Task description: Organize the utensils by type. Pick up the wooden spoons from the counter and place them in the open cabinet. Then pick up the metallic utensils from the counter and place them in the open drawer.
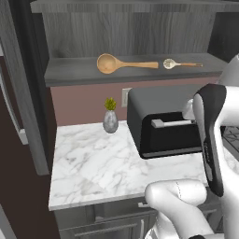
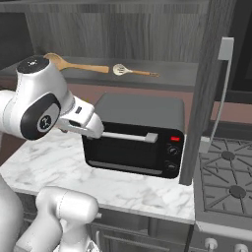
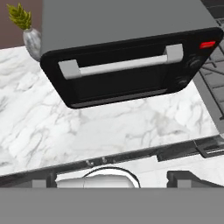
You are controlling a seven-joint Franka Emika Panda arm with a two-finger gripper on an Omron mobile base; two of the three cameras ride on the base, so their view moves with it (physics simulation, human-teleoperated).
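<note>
Two wooden spoons on the cabinet shelf, gripper spread above the counter.

Nearest, the gripper (image 3: 111, 177) looks down past its wide-apart, empty finger tips (image 3: 186, 177) at the counter (image 1: 93, 168), its white marble bare in front of a black toaster oven (image 2: 135, 135). A small vase (image 1: 110, 120) with a green sprig stands by the wall. Farther back, in the open cabinet (image 1: 70, 70), the large wooden spoon (image 1: 122, 64) and the smaller one (image 1: 179, 64) lie apart in a row.
</note>
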